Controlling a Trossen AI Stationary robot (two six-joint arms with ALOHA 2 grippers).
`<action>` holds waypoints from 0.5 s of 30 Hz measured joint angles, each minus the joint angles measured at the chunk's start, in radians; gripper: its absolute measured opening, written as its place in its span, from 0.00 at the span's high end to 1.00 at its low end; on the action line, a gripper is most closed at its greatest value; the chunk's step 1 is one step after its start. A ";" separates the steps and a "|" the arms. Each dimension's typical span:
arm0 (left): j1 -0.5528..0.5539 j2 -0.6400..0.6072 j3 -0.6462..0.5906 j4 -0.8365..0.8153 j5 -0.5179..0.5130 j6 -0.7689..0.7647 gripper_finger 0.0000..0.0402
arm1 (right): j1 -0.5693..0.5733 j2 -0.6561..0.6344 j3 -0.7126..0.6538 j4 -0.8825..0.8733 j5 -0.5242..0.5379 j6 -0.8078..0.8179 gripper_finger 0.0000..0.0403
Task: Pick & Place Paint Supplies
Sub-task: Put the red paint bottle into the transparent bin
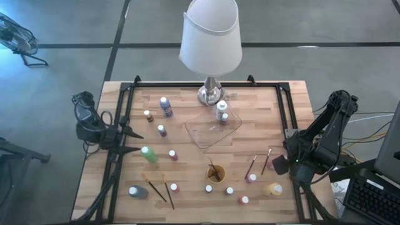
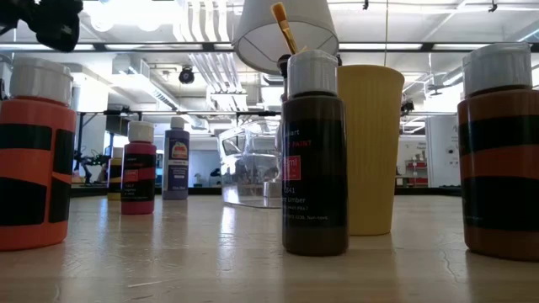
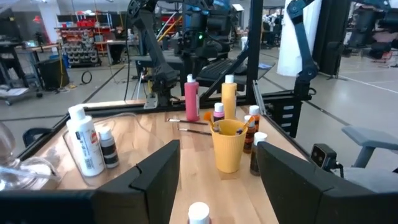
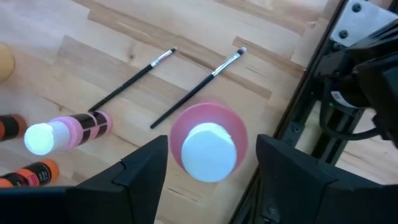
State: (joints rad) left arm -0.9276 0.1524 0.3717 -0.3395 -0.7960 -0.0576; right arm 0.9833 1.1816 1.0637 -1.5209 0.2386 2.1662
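surface: a pale wooden top [image 1: 194, 207] in a black frame, with paint supplies spread over most of it.
near edge: small capped bottles stand in a loose row here, with a yellow bottle [image 1: 273, 189] toward the near right corner. A low sweep along this edge could topple several at once.
right tool: the right tool [image 4: 211, 144] hangs by the right edge. Its jaws are open on either side of a pink bottle [image 4: 205, 124], and a gap shows on both sides.
grip risk: the white cap looks slightly off centre between the jaws. Closing unevenly could push the bottle over rather than seat it.
neighbours: two thin brushes [image 4: 134, 78] lie just beyond the pink bottle, and a second pink bottle [image 4: 74, 127] stands nearby. A tipped bottle or a dragged finger could knock any of them.
middle: the yellow cup [image 1: 215, 174] holds upright brushes. A carried bottle passing low could catch them.
left tool: the left tool [image 1: 140, 142] waits at the left edge with its jaws wide apart, close to a green bottle [image 1: 149, 154].
far side: the clear tray [image 1: 194, 134] sits just in front of the lamp [image 1: 210, 37]. A high carry toward it could strike the shade.
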 joint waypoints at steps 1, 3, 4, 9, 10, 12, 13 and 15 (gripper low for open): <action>0.000 0.000 -0.004 0.000 -0.015 -0.012 0.46 | 0.000 0.000 -0.005 0.008 0.000 0.000 0.39; 0.000 -0.001 -0.014 0.007 -0.052 -0.023 0.46 | 0.000 0.000 -0.013 0.019 0.000 0.000 0.38; 0.000 -0.001 -0.018 0.006 -0.068 -0.024 0.46 | 0.000 0.000 -0.018 0.022 0.000 0.000 0.37; 0.000 0.000 -0.030 0.002 -0.086 -0.024 0.46 | 0.000 0.000 -0.039 0.037 -0.001 -0.001 0.34; 0.000 0.000 -0.031 0.001 -0.088 -0.024 0.46 | 0.000 0.000 -0.043 0.037 -0.001 0.000 0.34; 0.000 0.000 -0.032 0.001 -0.088 -0.024 0.46 | 0.000 0.000 -0.051 0.039 -0.002 -0.001 0.33; 0.000 0.000 -0.032 0.001 -0.088 -0.024 0.46 | 0.000 0.000 -0.055 0.039 -0.002 -0.001 0.33; 0.000 0.000 -0.032 0.001 -0.088 -0.024 0.46 | 0.000 0.000 -0.061 0.039 -0.003 0.000 0.33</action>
State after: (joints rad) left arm -0.9272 0.1520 0.3397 -0.3382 -0.8837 -0.0818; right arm 0.9833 1.1812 1.0027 -1.4815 0.2359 2.1658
